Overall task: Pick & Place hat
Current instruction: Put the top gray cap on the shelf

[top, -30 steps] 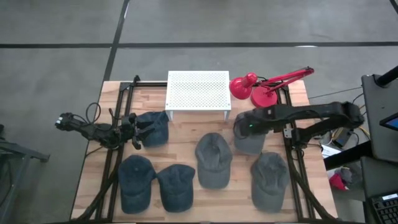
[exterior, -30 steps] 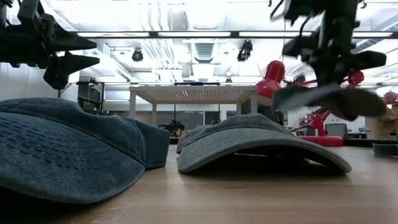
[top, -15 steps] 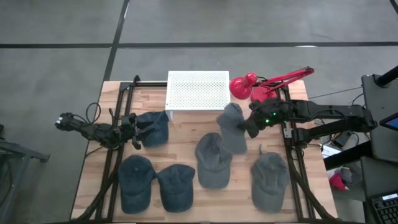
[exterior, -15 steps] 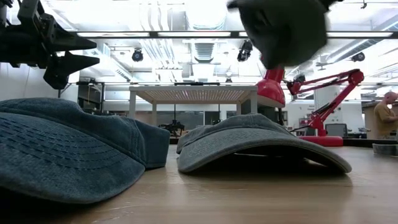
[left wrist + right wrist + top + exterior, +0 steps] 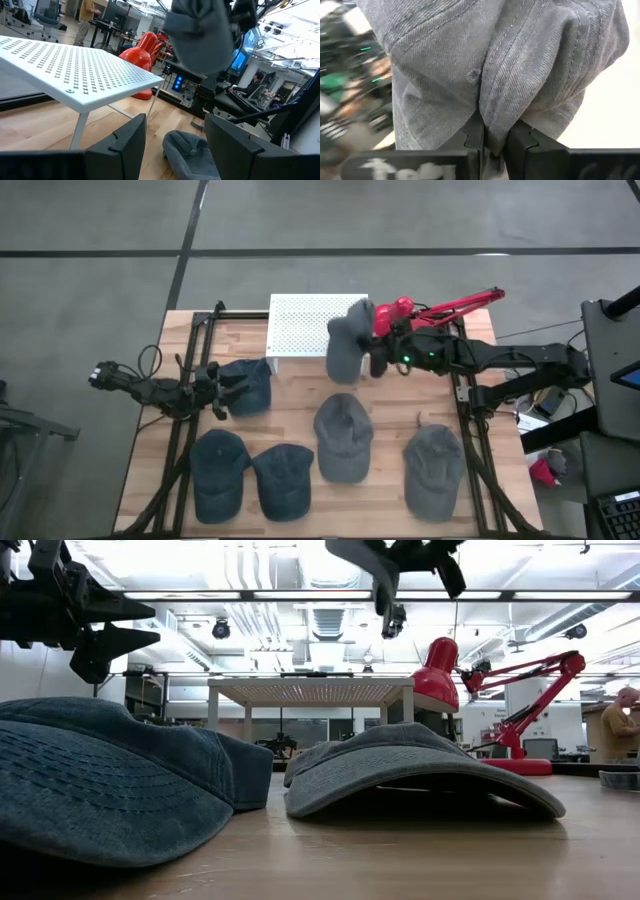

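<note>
A: Right gripper [image 5: 372, 356] pinched tight on the grey hat's [image 5: 346, 345] crown fabric — hat dangles above the white rack's [image 5: 300, 325] corner.

B: Thin fold only — could slip out. Left gripper [image 5: 222, 392] parked, jaws apart, empty.

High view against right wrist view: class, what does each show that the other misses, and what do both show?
Only the high view shows the white perforated stand, the red lamp, five hats lying on the wooden table, and the left hand waiting beside one of them. Only the right wrist view shows the pinch itself: the right hand shut on a fold of fabric. Both show the grey hat held off the table.
</note>
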### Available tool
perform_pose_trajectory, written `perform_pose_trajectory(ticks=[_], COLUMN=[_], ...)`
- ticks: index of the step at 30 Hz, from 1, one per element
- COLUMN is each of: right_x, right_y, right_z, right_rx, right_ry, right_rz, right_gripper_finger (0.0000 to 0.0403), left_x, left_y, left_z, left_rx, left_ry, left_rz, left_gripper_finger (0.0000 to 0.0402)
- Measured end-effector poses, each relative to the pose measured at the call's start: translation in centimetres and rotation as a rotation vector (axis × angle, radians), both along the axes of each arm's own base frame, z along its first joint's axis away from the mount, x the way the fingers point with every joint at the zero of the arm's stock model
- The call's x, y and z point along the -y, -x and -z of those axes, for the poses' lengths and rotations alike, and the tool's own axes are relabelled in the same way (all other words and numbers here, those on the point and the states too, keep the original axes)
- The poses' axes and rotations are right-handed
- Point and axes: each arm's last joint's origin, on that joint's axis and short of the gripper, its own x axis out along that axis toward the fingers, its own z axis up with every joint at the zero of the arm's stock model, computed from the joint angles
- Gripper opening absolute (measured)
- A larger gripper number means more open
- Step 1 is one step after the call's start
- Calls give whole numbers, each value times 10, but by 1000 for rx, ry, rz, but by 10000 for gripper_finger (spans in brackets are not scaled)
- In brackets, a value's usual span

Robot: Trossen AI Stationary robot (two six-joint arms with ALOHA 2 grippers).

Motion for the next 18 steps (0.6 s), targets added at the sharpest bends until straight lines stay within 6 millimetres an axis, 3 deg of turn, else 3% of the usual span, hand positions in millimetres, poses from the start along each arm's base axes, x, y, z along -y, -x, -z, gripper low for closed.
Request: perform_pose_trajectory(ticks=[8, 18], right_x=[19, 58], right_y=[-30, -71], right_z=[-37, -45], right_rx=[-268, -520], right_ry=[-21, -129], right_rz=[221, 366], right_gripper_finger=[36, 37], left_x=[0, 0], left_y=[0, 0], left_z=[0, 0], left_rx=[0, -1], left_ry=[0, -1], left_rz=[0, 0], left_gripper_finger=[204, 204])
